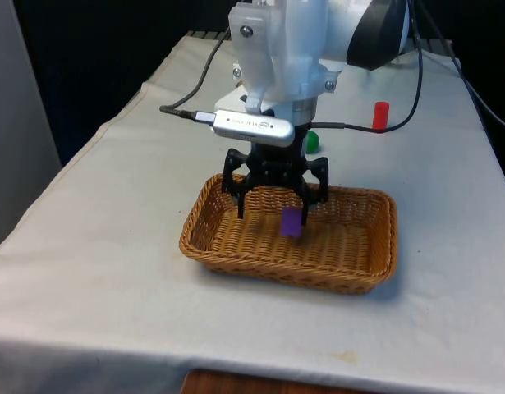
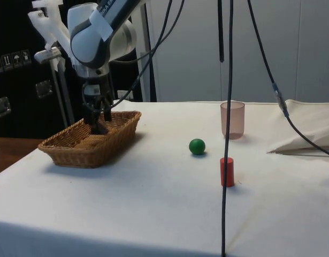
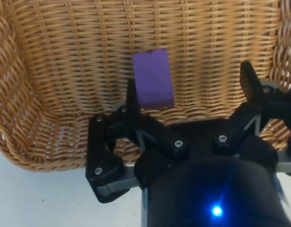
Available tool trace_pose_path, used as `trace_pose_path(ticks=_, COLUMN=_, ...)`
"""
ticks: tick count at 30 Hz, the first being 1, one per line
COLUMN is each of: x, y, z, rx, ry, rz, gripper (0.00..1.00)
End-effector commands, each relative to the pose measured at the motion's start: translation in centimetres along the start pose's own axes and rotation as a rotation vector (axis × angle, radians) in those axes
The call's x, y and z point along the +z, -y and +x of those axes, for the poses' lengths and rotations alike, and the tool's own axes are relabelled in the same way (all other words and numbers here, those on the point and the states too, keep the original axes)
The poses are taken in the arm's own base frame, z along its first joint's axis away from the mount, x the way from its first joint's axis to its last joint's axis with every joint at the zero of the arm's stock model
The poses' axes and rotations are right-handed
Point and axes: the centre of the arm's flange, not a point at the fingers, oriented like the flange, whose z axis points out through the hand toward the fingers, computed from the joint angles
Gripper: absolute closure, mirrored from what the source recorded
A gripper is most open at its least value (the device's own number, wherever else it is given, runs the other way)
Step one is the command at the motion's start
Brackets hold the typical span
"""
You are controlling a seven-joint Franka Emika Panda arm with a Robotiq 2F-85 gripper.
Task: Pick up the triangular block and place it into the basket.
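— White cloth all over the table, and where's your block?

— My gripper [image 1: 273, 207] hangs low inside the wicker basket [image 1: 204, 240], fingers spread wide and holding nothing. The purple block [image 1: 291, 222] sits between them, close to one finger [image 3: 131, 94]; from the wrist I can't quite tell whether it touches that finger or already rests on the weave.

— How would it handle?

— Small, rigid and light, I'd judge, with smooth painted faces that could slip. From above it looks more like a slab than a triangle. I'd pinch it across two flat parallel faces, near the middle, never on a slope.

— Anything else about?

— A green ball [image 2: 197, 146], a red cylinder [image 2: 227, 171] and a pink cup [image 2: 232, 119], all well apart from the basket.
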Motion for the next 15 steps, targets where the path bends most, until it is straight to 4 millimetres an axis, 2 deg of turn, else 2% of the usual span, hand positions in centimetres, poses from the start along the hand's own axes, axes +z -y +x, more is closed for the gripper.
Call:
trace_pose_path(ticks=1, x=-0.7, y=-0.1, z=0.0, rx=0.007, ry=-0.002, rz=-0.002, gripper=0.0)
trace_pose_path(ticks=3, x=-1.6, y=-0.2, z=0.2, rx=0.012, ry=-0.006, rz=-0.001, gripper=0.0)
trace_pose_path(ticks=4, x=-0.7, y=-0.2, z=0.2, rx=0.005, ry=-0.007, rz=0.0, gripper=0.0)
trace_pose_path(ticks=5, x=-1.9, y=-0.3, z=0.2, rx=0.012, ry=-0.005, rz=0.0, gripper=0.0)
trace_pose_path(ticks=9, x=-2.7, y=-0.4, z=0.3, rx=0.017, ry=-0.006, rz=0.004, gripper=0.0)
trace_pose_path(ticks=13, x=-2.7, y=-0.5, z=0.3, rx=0.014, ry=-0.011, rz=0.01, gripper=0.0)
trace_pose_path(ticks=15, x=-1.9, y=-0.4, z=0.2, rx=0.017, ry=0.003, rz=0.008, gripper=0.0)
